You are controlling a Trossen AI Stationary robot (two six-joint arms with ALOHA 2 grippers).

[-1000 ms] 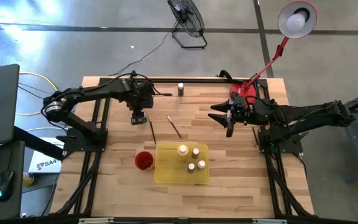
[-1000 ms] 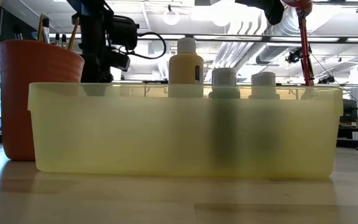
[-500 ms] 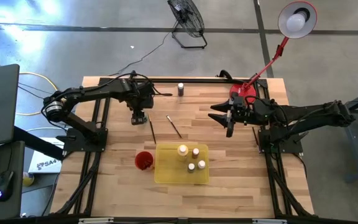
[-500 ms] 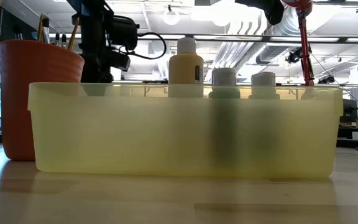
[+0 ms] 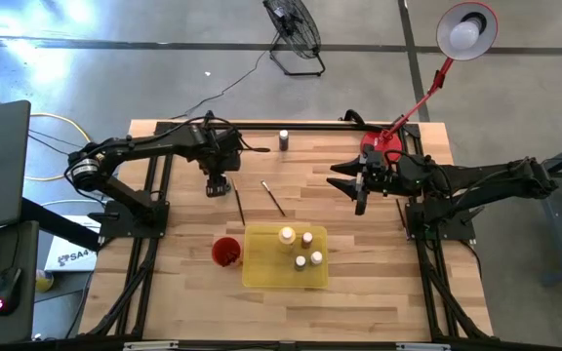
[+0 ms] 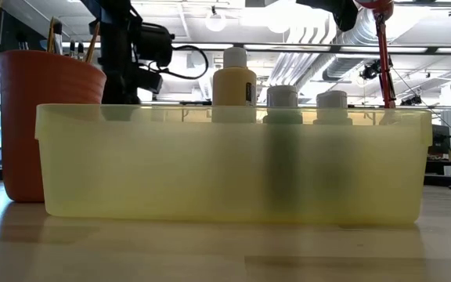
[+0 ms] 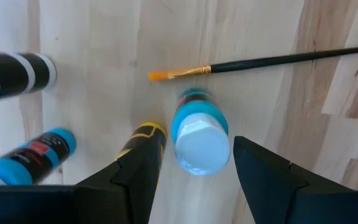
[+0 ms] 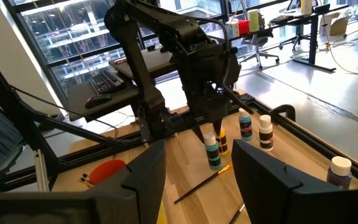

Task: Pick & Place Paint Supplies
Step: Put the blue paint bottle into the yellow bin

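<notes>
Left tool (image 7: 194, 168) poised low over the surface (image 5: 359, 234) in the upper left of the overhead frame, fingers spread to either side of a blue paint bottle (image 7: 197, 140) with a white cap, not yet clamped on it. Close around it: a yellow-tipped brush (image 7: 253, 63), a second blue bottle standing upright, a black-and-white bottle (image 7: 17, 74) and a yellow-topped one (image 7: 145, 134) partly hidden behind a finger. Right tool (image 5: 359, 187) waiting above the surface at centre right, fingers apart and holding nothing.

Further out, about four bottles already standing in the yellow tray (image 5: 261, 273) at lower centre, the tallest a yellowish one (image 6: 234, 78). Several brushes upright in the red cup (image 6: 49, 117) beside the tray. Still loose: two brushes (image 5: 273, 199) between the left tool and the tray, and a lone bottle (image 5: 284, 139) at the far edge, top centre. Roughly half done by the look of it, with the cluster beneath the left tool next.
</notes>
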